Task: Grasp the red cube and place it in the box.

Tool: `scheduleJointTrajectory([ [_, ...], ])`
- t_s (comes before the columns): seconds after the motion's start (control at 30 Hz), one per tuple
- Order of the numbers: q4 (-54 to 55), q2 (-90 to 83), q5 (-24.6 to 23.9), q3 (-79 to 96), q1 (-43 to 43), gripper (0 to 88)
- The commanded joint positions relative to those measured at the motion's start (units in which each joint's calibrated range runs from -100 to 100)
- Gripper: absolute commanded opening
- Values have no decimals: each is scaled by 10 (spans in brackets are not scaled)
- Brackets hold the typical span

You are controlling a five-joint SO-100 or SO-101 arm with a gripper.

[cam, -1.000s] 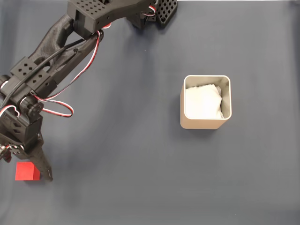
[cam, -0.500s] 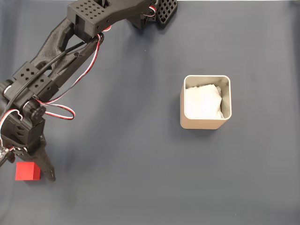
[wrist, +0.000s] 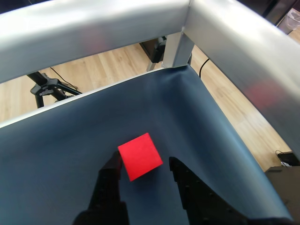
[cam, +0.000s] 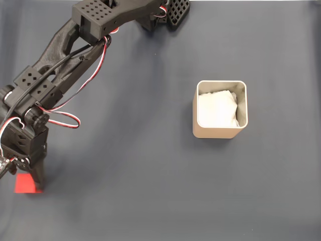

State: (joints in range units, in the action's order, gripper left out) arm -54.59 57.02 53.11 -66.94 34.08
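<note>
So far only the approach is done: the black two-finger gripper (wrist: 143, 171) stands spread around the small matte red cube (wrist: 139, 156), not yet pinching it, while the beige square open-top box (cam: 219, 131), far off, awaits it.

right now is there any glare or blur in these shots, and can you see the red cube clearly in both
Fixed view: even, soft light with faint shadows beside the box and under the arm; sharp except for slight motion blur on the gripper finger and the cube, and the arm covers part of the red cube. Wrist view: bright glare on the metal frame rail, with a faint red reflection on its right stretch; the cube is crisp between the dark fingers.
</note>
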Motion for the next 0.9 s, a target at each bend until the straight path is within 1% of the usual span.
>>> scheduleJointTrajectory([
  [0.0, 5, -24, 3, -23, -8, 34],
  [0.07, 1, -27, 5, -21, -8, 3],
  [0.67, -14, -49, 9, -2, -7, 3],
  [0.87, -21, -91, 11, 54, -4, 3],
])
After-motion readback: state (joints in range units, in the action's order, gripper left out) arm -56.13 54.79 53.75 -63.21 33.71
